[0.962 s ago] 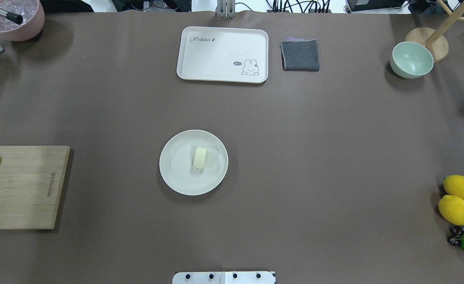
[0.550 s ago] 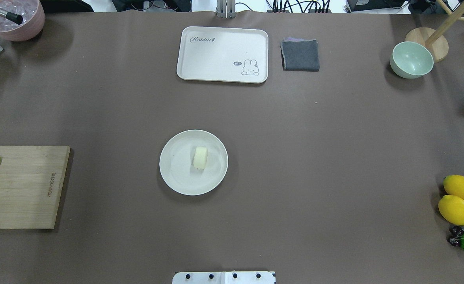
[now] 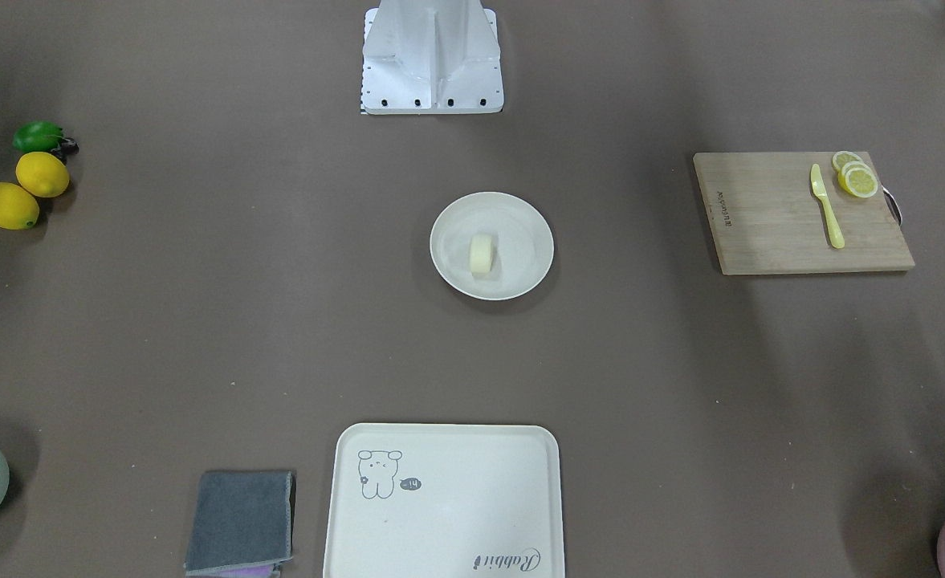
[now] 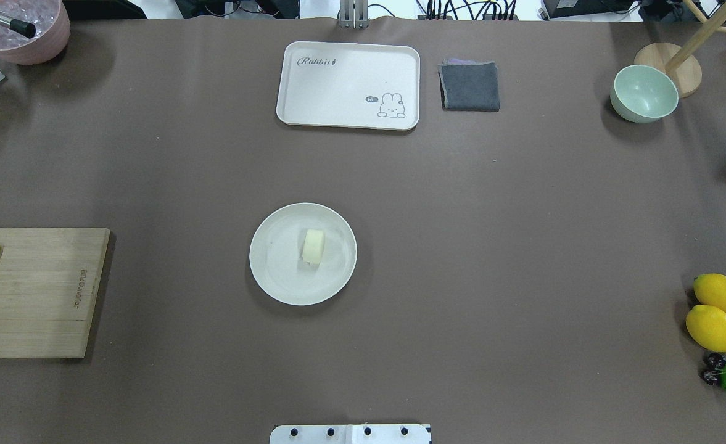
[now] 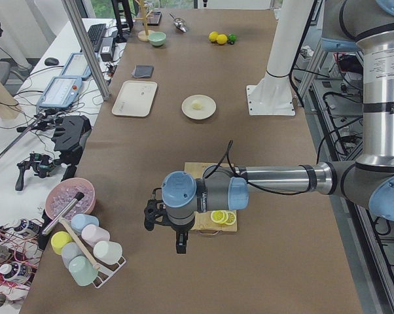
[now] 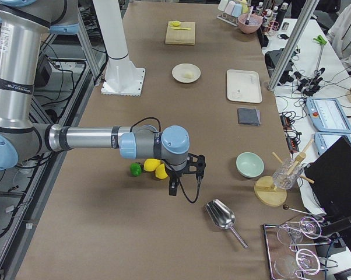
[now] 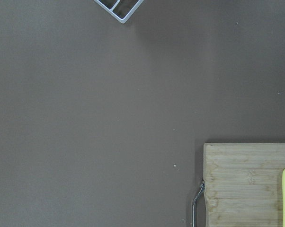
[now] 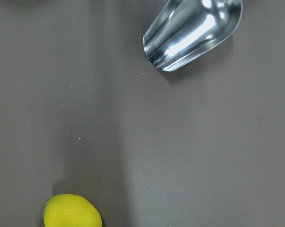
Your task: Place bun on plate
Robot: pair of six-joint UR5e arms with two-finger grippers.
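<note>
Brown tabletop holds the plate [image 4: 276, 280], with the bun [image 4: 313, 246] lying at its middle, so placement looks done. The left gripper [image 5: 181, 246] and right gripper [image 6: 172, 191] hang far from the plate, seemingly parked; I cannot tell whether either claw is spread.

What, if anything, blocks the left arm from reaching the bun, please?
Probably yes: the bun sits uncovered on the plate; only a flat cutting board lies between it and the left end effector.
</note>
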